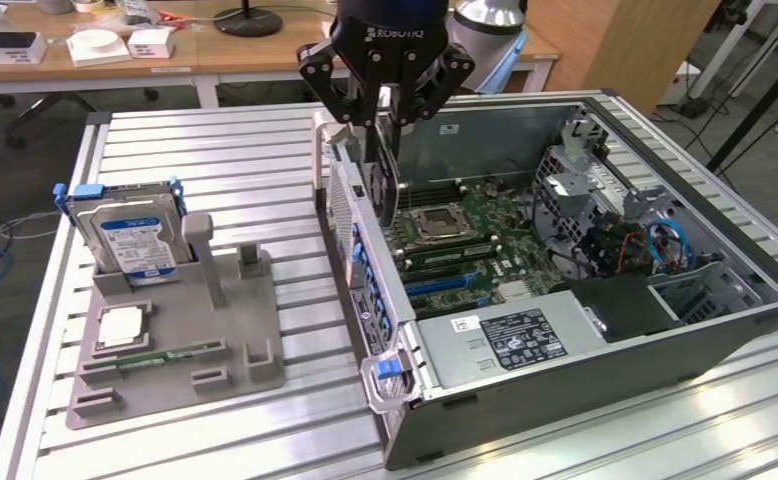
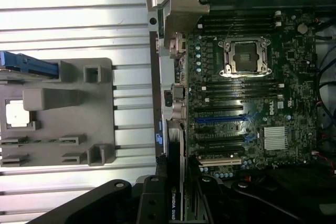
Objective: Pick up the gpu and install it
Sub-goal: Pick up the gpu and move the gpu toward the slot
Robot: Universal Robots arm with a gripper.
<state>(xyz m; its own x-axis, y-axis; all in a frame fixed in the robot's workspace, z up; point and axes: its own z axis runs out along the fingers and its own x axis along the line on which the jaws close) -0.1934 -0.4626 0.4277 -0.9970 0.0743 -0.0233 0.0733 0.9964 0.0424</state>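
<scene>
In the exterior view, the pincer (image 1: 384,100) grips the upper edge of the gpu (image 1: 388,170). The card hangs upright under it, over the open computer case (image 1: 603,340) and beside its rear wall. The hard drive (image 1: 129,235) stands well apart on the surface (image 1: 202,140).

In the wrist view, the gpu (image 2: 174,203) sits edge-on inside the pincer (image 2: 176,184), with the motherboard (image 2: 247,93) beyond.

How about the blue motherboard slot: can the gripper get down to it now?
Probably yes: the gripper, holding the gpu, hangs over the open case, and nothing stands above the blue slot.
</scene>
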